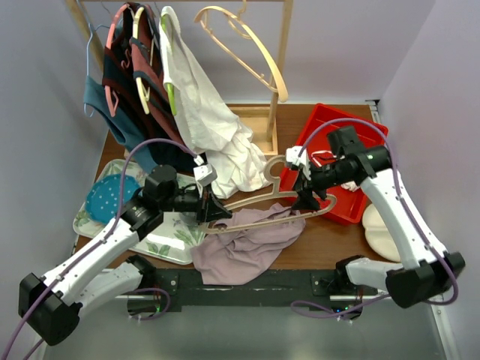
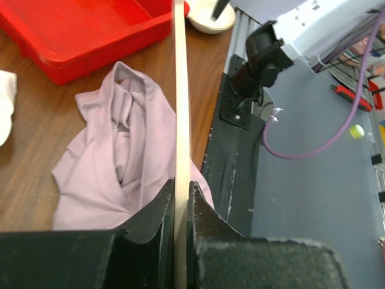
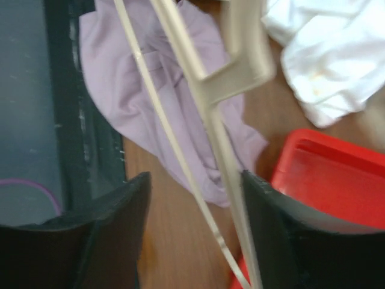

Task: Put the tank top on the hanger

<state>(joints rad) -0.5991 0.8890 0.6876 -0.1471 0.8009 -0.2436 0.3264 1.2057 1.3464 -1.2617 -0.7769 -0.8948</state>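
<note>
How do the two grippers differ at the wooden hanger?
The left gripper is shut on the pale wooden clothes hanger; the right gripper is open, the hanger passing between its fingers. The left is at one hanger end, the right at the other. Both are near the crumpled mauve-pink tank top.

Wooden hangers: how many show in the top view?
2. One hangs on the rack; the other hanger is above the tank top, clamped in the left gripper. Clothes on the rack may hide more.

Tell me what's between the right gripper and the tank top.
The hanger; the right wrist view shows its bars crossing above the tank top, inside the right gripper.
</note>
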